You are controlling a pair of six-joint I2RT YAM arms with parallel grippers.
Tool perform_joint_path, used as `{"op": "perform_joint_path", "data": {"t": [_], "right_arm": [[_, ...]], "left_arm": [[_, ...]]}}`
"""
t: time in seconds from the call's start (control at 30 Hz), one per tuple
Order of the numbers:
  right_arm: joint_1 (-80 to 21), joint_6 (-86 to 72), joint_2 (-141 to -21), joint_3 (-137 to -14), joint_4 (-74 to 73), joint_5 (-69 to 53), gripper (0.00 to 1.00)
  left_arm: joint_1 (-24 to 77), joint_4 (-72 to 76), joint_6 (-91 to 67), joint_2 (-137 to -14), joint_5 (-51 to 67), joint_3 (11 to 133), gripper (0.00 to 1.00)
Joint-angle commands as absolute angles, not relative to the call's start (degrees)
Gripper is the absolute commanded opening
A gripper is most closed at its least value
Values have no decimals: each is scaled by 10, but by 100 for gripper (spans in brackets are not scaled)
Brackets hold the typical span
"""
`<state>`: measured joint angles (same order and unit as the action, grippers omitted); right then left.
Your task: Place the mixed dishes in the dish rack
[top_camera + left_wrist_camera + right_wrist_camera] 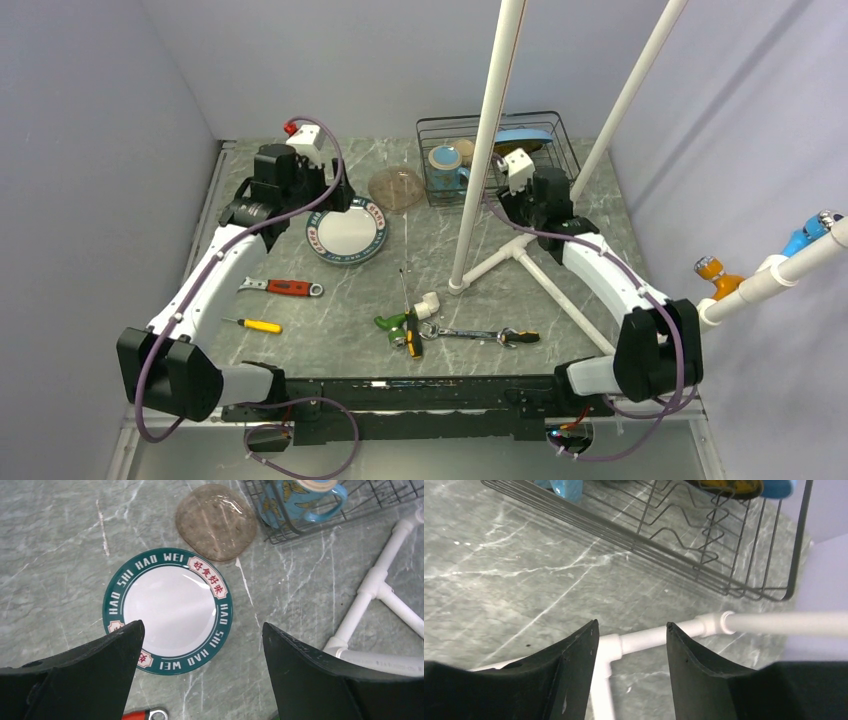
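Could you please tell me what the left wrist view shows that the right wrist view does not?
Only the left wrist view: the green-rimmed plate lying flat on the table, with the bowl next to it. Only the right wrist view: the yellow-centred plate in the dish rack. Both: that rack and the white pipe frame.

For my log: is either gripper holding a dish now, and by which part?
Nothing is held: left gripper and right gripper both show empty open jaws.
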<state>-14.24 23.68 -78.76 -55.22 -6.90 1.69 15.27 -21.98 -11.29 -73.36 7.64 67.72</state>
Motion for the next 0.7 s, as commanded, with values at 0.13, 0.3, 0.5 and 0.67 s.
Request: {"op": "perform_joint_path", "data": {"t": [0.13,0.3,0.5,0.67], "right_arm": [[-142,84,-771,-566,-52,98,59],[-137,-37,-799,-618,-109,128,63],[-127,-143,-786,-642,-174,42,71],[-128,-159,-749,-607,-149,-67,74]], "left_arm": [[127,-211,-133,-751,73,685,93],[121,-209,-143,-771,51,679,92],[108,-243,-154,-825,16,700,89],[55,-270,-194,-886,56,715,88]]}}
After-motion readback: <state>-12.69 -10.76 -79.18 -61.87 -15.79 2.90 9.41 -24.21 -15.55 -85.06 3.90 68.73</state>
